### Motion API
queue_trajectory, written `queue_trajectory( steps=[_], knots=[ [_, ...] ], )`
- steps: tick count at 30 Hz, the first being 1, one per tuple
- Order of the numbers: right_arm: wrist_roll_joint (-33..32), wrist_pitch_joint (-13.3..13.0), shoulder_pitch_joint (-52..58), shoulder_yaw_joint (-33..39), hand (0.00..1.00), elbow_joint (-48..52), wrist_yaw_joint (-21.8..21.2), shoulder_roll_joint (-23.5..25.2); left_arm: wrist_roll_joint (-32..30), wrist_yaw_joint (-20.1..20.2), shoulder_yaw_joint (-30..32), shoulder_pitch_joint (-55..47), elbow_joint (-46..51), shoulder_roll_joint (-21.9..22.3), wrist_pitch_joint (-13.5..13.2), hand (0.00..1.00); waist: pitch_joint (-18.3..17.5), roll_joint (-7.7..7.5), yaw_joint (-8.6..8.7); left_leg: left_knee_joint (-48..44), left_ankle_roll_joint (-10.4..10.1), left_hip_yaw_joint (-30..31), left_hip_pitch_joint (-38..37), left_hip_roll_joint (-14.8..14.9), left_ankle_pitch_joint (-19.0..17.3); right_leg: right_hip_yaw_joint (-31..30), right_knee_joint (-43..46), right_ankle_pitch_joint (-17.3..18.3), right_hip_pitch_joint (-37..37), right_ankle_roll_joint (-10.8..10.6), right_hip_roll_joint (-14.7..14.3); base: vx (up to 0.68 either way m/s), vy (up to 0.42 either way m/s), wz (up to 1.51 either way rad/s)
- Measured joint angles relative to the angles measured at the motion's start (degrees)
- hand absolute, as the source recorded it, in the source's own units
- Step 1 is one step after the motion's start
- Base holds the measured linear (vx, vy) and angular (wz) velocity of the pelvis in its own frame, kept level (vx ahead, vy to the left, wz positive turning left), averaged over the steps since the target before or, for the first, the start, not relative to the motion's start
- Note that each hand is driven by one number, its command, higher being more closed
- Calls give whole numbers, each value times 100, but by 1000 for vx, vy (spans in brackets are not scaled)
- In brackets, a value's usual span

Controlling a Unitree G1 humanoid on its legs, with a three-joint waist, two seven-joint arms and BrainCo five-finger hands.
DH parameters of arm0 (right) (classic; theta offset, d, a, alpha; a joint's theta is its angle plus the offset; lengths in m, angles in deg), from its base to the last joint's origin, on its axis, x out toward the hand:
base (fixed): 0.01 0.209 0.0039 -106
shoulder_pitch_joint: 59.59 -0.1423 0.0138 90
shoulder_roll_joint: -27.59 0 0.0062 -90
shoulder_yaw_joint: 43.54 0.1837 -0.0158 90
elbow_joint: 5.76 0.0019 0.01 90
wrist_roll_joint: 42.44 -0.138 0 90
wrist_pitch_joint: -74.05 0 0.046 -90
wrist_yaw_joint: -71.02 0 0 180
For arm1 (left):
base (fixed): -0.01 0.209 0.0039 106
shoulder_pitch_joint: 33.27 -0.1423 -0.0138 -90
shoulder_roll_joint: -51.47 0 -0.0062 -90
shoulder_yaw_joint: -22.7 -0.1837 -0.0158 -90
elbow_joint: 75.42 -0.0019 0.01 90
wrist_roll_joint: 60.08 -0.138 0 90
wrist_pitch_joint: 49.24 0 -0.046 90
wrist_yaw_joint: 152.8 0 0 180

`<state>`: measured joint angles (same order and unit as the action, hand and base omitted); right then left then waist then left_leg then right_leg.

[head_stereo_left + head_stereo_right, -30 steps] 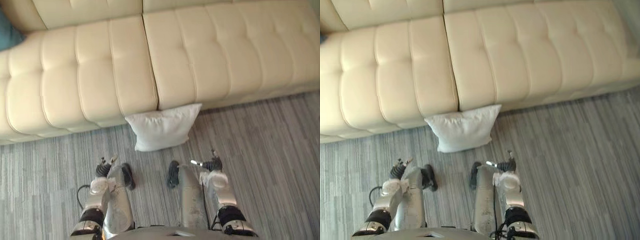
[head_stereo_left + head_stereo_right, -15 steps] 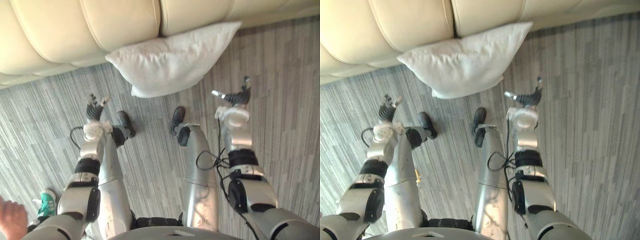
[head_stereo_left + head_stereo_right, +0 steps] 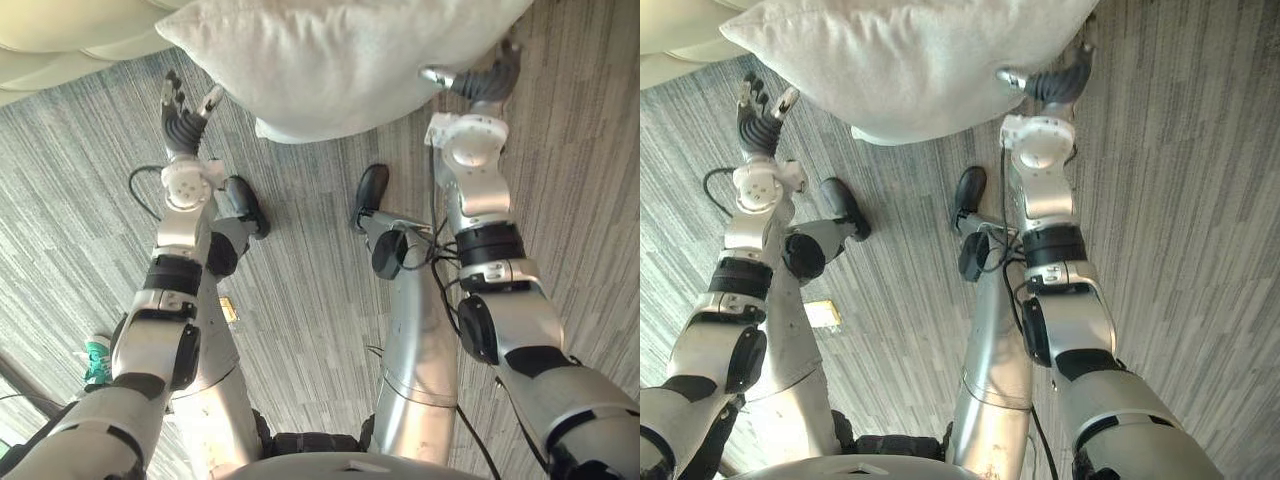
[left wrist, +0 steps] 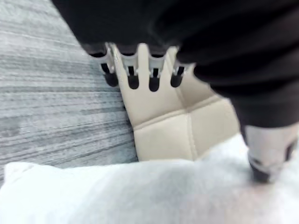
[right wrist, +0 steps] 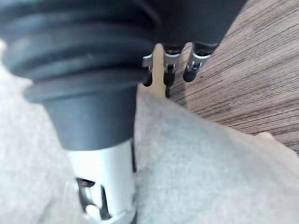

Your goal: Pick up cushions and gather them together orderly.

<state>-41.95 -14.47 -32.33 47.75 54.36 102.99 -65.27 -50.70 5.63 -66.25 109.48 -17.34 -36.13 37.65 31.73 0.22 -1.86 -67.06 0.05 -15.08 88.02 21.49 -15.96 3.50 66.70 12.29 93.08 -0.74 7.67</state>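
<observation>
- Cushion [image 3: 340,60] sits on the grey striped floor [image 3: 300,300] at the foot of the cream sofa [image 3: 60,30], between the two hands
- I see its long axis running left to right, one corner pointing to the robot's left
- Pale grey-white, plump, softly creased
- Left hand [image 3: 183,125] is just beside that corner, fingers straight and spread, gripping nothing, thumb tip touching the fabric
- Right hand [image 3: 478,82] is at the right edge, fingers straight over the floor, thumb laid against the cloth, no grip that I can see

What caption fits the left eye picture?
Left hand and right hand, both open, flank a soft white square cushion on grey striped carpet.
</observation>
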Motion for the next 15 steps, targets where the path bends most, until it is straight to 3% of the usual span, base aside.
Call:
queue_trajectory(
  steps=[1,8,15],
  knots=[
    [7,5,-53,-58,100,18,42,-1,-71,-36,-43,61,1,2,0,100,1,-2,10,-41,5,21,67,4,-3,2,39,3,58,-3,0,-40,23,-1],
    [446,134,-144,-310,100,554,561,208,-351,-430,-428,217,313,154,67,100,17,-4,82,-119,0,85,285,2,4,21,67,-26,228,77,-4,-22,17,0],
    [745,256,-29,-556,100,1166,751,495,-400,-682,-797,207,726,320,81,100,15,-4,178,-115,10,86,287,5,17,27,40,-62,219,59,-14,-3,5,0]
  ],
)
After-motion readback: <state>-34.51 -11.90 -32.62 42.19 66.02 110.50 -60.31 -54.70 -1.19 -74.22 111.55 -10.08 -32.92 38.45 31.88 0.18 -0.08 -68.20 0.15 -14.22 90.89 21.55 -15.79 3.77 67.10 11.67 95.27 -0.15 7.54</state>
